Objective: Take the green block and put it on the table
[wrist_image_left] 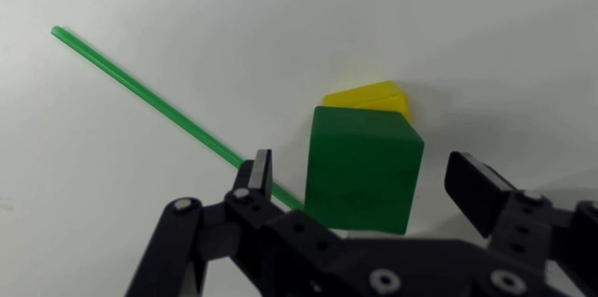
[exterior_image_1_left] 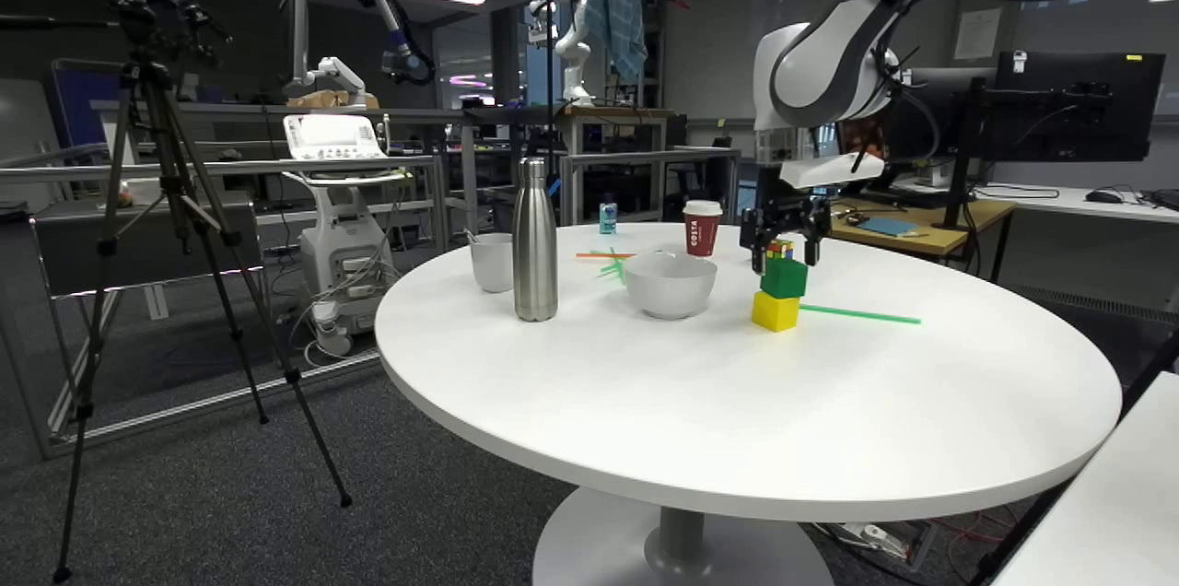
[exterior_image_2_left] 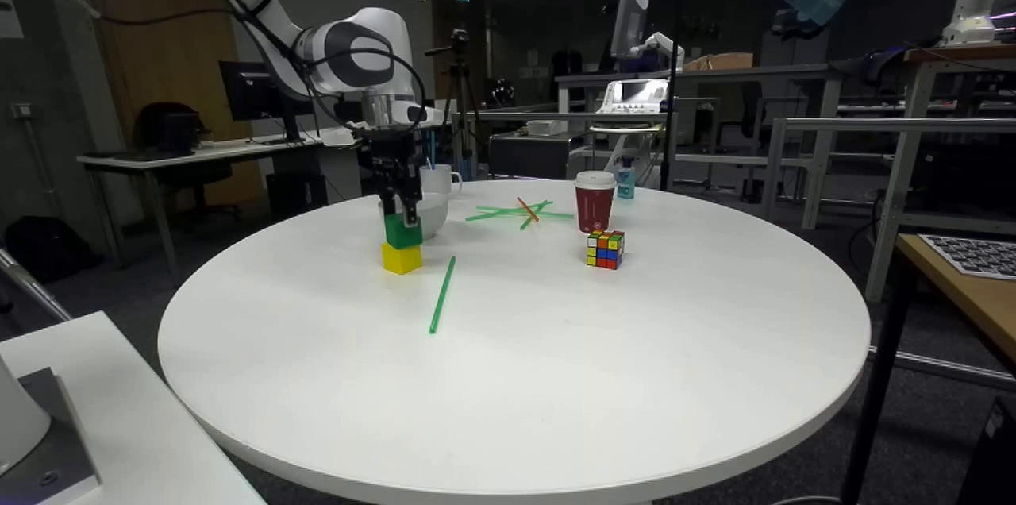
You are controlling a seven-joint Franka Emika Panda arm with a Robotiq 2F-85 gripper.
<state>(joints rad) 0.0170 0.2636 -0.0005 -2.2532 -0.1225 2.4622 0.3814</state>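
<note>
Wrist view: we see the gripper [wrist_image_left: 362, 166] spread wide about the green block [wrist_image_left: 364, 180], gaps showing on both sides, as the block sits atop the yellow block [wrist_image_left: 366, 94] on the round white worktop [exterior_image_2_left: 556, 394]. We judge the step in hand to be lining up the grasp: best to sink straight down, stop short of the yellow block, close evenly so neither block is nudged, then lift clear before moving sideways to a bare spot away from the green straw [wrist_image_left: 182, 122].

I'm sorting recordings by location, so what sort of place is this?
Most likely a robotics lab: besides the Panda arm, another white robot arm stands in the background, plus what looks like an ultrasound machine.
</note>
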